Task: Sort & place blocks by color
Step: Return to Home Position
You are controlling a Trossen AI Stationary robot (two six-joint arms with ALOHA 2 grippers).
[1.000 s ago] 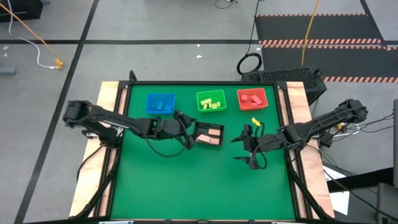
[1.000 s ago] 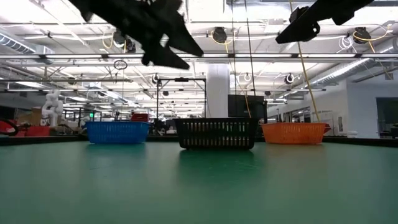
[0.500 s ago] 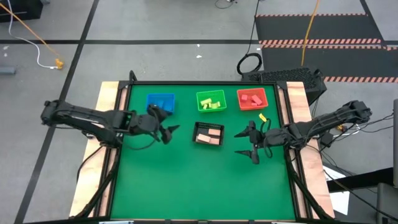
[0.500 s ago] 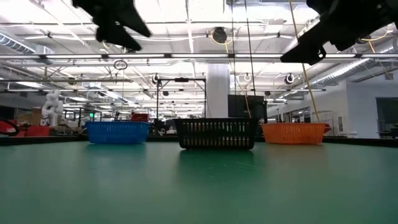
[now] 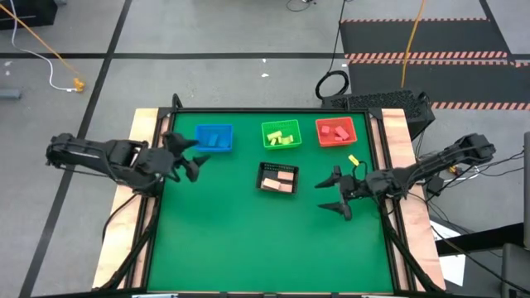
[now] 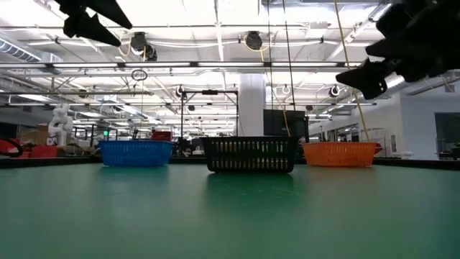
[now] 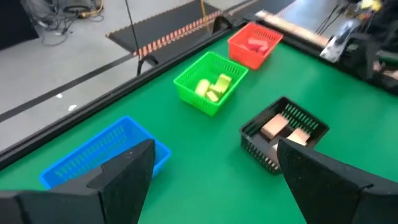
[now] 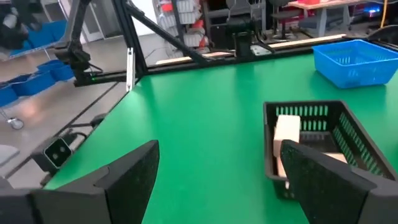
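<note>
Risk: slight, I judged; a low swing of the right gripper (image 5: 333,192) could have clipped the black mesh tray (image 5: 262,178) near it.
Blocks: small wooden blocks (image 5: 281,180) lay sorted in that tray, the square blue tray (image 5: 197,138), the green tray (image 5: 263,136) and the red tray (image 5: 318,132).
Left gripper (image 5: 187,154): fingers apart, empty, hovering beside the square blue tray.
Right gripper: fingers apart, empty, hovering right of the black mesh tray.

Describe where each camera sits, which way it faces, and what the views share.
High: above the table, looking straight down on left gripper and right gripper.
Low: table height, facing level across; arms hang from above.
Left wrist: on the left arm, facing past its fingers toward the green tray.
Right wrist: on the right arm, facing past its fingers at the black mesh tray.
All four share that tray.
</note>
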